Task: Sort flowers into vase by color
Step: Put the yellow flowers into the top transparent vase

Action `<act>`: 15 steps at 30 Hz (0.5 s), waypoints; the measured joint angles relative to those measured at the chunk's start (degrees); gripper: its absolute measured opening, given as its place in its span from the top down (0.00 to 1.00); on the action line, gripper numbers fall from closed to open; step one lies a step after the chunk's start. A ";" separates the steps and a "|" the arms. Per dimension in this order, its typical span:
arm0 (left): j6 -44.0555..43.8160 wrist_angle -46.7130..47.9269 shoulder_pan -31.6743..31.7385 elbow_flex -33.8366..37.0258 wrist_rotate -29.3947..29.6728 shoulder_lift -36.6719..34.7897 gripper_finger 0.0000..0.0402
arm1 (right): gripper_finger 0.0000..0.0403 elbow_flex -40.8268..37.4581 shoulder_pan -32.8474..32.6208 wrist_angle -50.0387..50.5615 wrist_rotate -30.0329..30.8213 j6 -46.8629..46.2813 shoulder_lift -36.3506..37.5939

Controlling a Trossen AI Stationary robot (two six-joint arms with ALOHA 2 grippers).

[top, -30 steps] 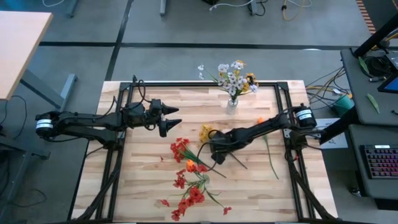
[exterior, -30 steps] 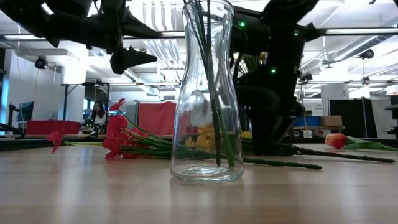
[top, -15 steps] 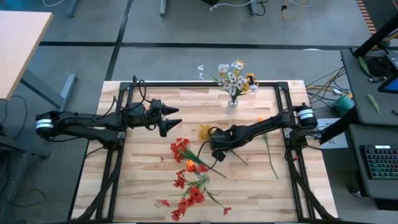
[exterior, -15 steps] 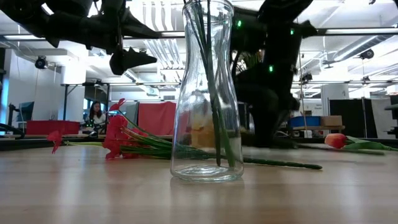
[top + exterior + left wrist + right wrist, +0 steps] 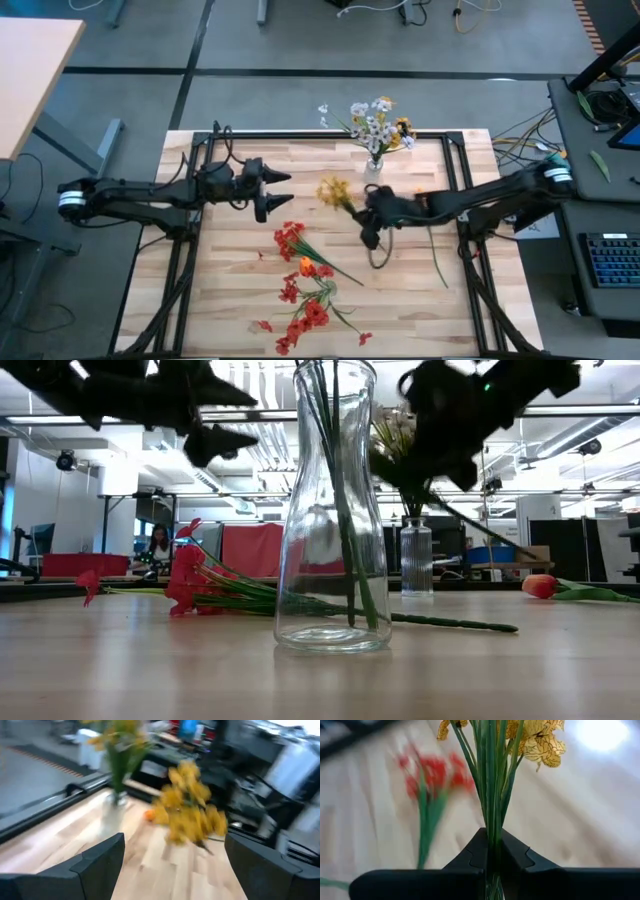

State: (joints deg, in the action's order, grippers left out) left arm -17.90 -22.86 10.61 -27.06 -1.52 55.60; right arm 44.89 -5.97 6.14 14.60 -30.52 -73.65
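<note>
High: right gripper [image 5: 371, 222] now mid-table, lifted off the table, carrying the yellow spray [image 5: 334, 190] below the far vase [image 5: 373, 170]. Left gripper [image 5: 272, 190] waits, fingers wide.
Right wrist: fingers [image 5: 470, 855] clamp the yellow stems.
Low: near vase [image 5: 335, 520] stands clear.

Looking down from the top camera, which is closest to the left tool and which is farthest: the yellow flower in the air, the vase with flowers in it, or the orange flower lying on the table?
Measured from the left tool:
1. The yellow flower, held up by the right tool, just past the table's middle.
2. The vase, near the table's far edge.
3. The orange flower, farther toward the right side.
</note>
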 joint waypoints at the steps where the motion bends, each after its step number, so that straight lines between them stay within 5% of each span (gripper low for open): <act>1: 1.05 0.09 0.00 -0.88 -1.59 0.36 0.19 | 0.95 -1.36 0.03 -2.75 0.83 1.68 1.83; 9: 20.28 0.95 0.95 -7.96 -3.56 9.56 0.19 | 0.95 -12.39 0.03 -29.17 4.57 14.58 12.16; 15: 26.56 -12.80 3.92 -9.09 -3.52 21.29 0.21 | 0.95 -16.25 1.80 -40.40 4.50 24.35 17.76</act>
State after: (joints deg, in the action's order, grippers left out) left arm 8.66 -35.67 14.53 -36.15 -5.05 76.89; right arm 28.64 -4.17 -34.26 19.10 -6.17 -55.89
